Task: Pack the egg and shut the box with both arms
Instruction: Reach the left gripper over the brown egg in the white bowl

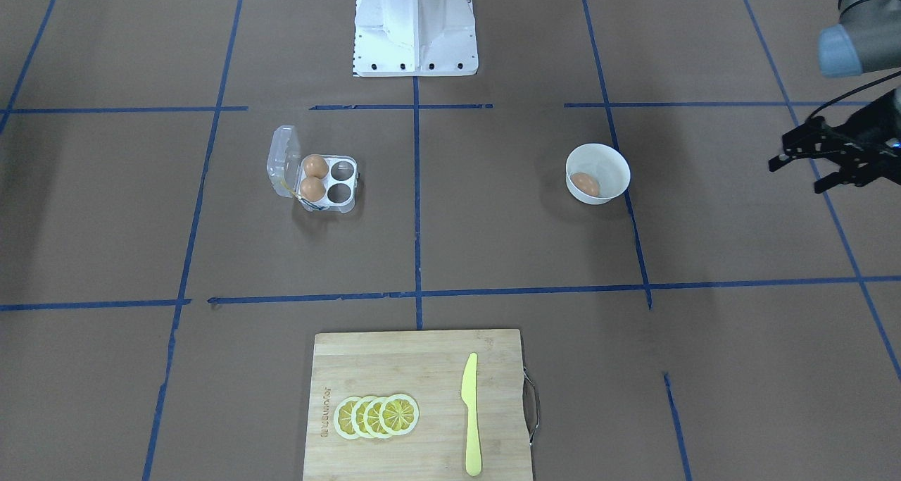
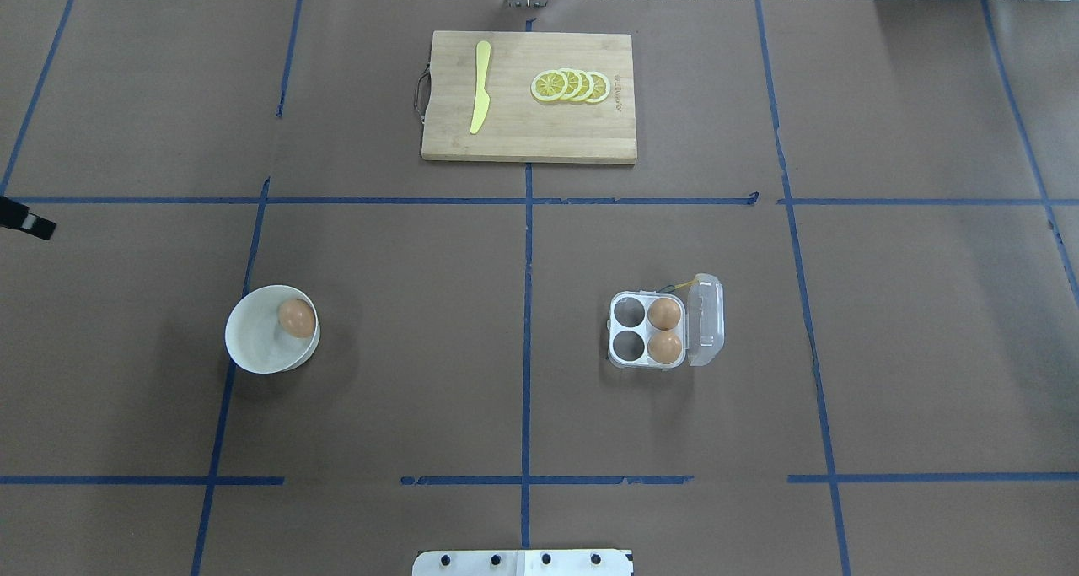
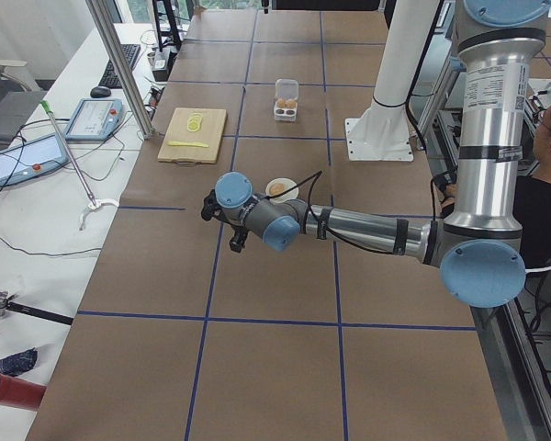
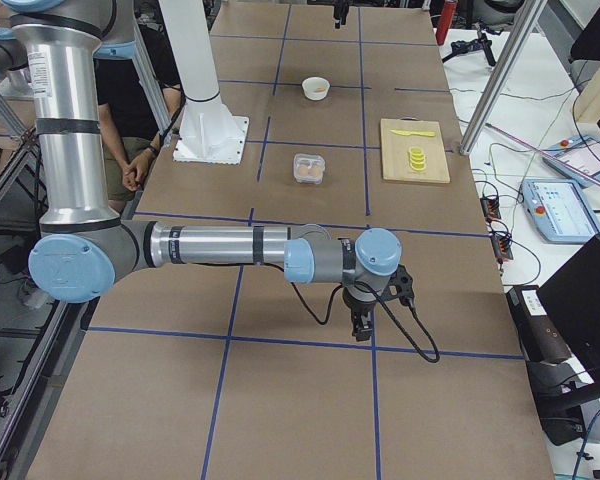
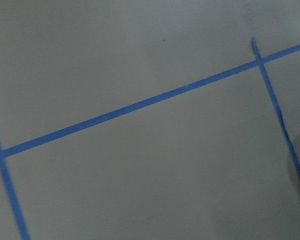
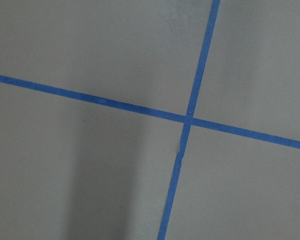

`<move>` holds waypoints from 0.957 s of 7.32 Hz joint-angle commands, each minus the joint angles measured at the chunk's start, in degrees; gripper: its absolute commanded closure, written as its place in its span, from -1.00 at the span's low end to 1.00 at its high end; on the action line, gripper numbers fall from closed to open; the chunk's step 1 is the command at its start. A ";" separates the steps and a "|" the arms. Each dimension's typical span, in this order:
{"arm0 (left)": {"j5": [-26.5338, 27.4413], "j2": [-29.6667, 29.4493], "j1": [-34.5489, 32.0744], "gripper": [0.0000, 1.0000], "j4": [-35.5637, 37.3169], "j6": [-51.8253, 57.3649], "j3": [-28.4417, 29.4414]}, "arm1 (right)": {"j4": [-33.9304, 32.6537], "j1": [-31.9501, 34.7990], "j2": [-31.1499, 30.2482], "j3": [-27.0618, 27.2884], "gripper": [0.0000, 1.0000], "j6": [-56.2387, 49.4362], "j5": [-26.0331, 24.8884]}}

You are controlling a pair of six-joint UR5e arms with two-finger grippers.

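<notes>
The clear egg carton (image 1: pixel 343 182) (image 2: pixel 628 330) stands with its lid (image 1: pixel 281 160) swung open. Two tan eggs (image 1: pixel 313 177) fill the cells beside the hinge; the other two cells are empty. A third egg (image 1: pixel 584 184) (image 2: pixel 297 317) lies in a white bowl (image 1: pixel 614 163) (image 2: pixel 253 348). My left gripper (image 1: pixel 795 175) hovers open and empty, well off to the bowl's side at the table's left end. My right gripper (image 4: pixel 360 325) shows only in the exterior right view, far from the carton (image 4: pixel 309 168); it is open. Both wrist views show only brown paper and blue tape.
A bamboo cutting board (image 2: pixel 523 133) at the far middle carries a yellow knife (image 2: pixel 480 87) and several lemon slices (image 2: pixel 571 86). The white robot base (image 1: pixel 415 27) stands at the near middle. Blue tape lines grid the brown table cover.
</notes>
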 commanded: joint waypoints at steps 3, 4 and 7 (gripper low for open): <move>9.54 -4.62 19.75 -0.99 -11.15 -55.01 -8.04 | 0.00 -0.20 0.20 -0.48 -1.00 -0.20 0.00; 14.50 -6.13 24.12 -0.99 -10.89 -62.85 -8.04 | 0.09 -0.29 0.20 -0.57 -1.00 -0.11 0.00; 23.25 -5.71 27.41 -0.78 -10.62 -64.59 -7.26 | 3.23 -0.47 -0.93 -0.84 -1.00 -0.11 0.09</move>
